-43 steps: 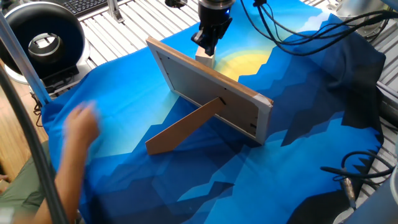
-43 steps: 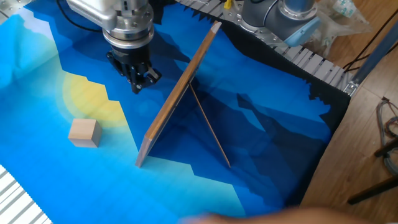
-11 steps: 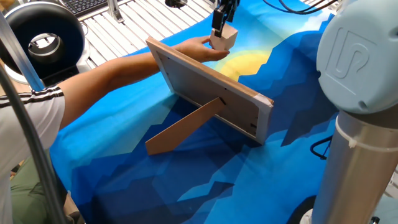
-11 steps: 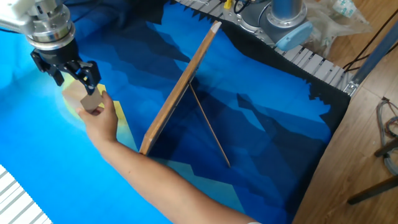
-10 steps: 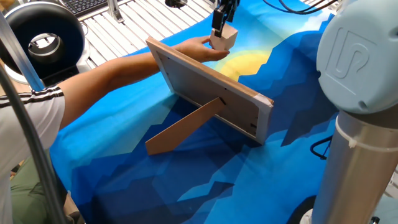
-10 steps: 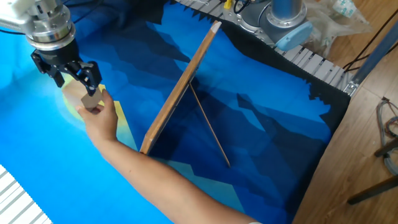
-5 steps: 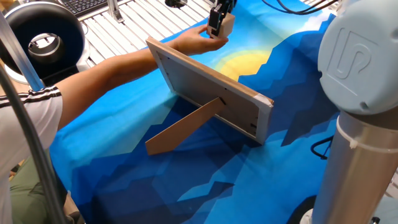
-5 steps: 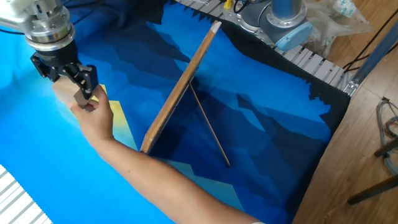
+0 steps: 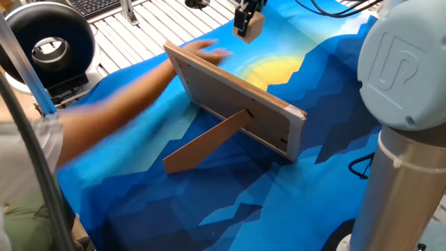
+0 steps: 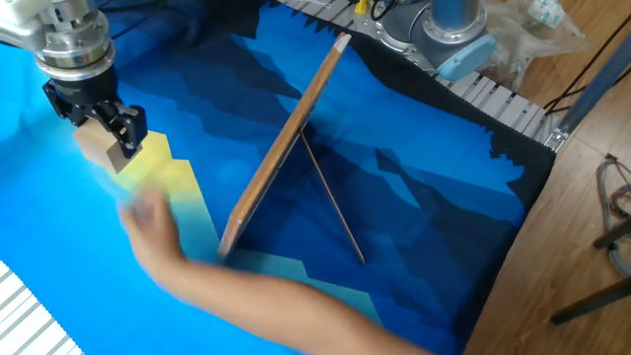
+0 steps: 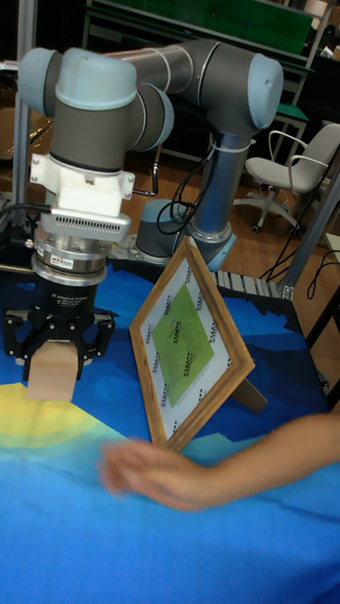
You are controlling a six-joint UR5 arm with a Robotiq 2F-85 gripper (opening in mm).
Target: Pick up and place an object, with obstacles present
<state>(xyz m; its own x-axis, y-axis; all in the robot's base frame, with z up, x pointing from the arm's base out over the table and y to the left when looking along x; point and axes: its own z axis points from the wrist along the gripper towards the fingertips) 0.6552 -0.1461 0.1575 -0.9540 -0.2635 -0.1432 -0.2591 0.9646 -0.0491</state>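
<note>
The object, a pale tan wooden block (image 10: 95, 149) (image 9: 254, 26) (image 11: 53, 376), hangs above the blue cloth with my gripper (image 10: 103, 136) (image 9: 247, 21) (image 11: 55, 353) shut on it. It is on the front side of the obstacle. That obstacle is a large picture frame (image 9: 237, 97) (image 10: 281, 148) (image 11: 189, 344) standing upright on its brown easel leg (image 9: 205, 143). The frame stands to the side of the gripper, apart from it.
A person's blurred hand and forearm (image 10: 150, 223) (image 11: 156, 477) (image 9: 139, 90) reach over the cloth near the frame. A black round device (image 9: 47, 43) sits at the table's left. The arm's grey base column (image 9: 408, 118) stands at the right. Blue patterned cloth (image 10: 414, 197) covers the table.
The hand has let go of the block and pulled back toward the table's edge. The gripper now holds the block alone and has moved sideways.
</note>
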